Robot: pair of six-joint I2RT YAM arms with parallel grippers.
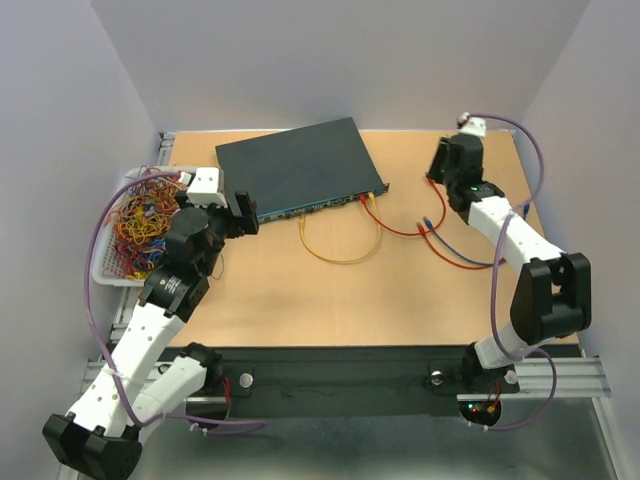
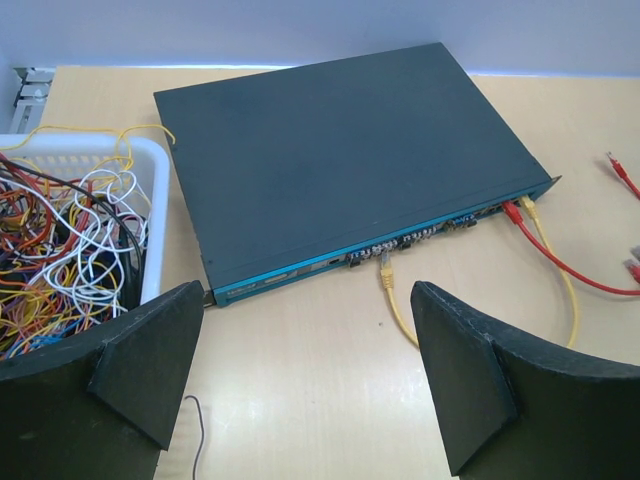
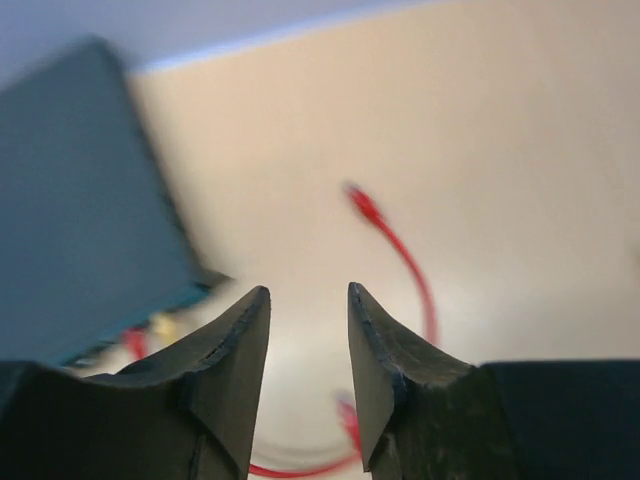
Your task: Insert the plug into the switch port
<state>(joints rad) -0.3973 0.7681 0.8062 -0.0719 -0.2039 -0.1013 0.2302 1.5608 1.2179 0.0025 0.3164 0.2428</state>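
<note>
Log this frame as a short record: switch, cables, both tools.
switch: lying flat, port row on its near side
yellow cable: both ends at the port row; seating unclear
red cable: one end at the row's right end
left tool: open, empty, before the ports
right tool: open narrowly, empty, facing a loose red plug
basket: left of switch, full of wires
</note>
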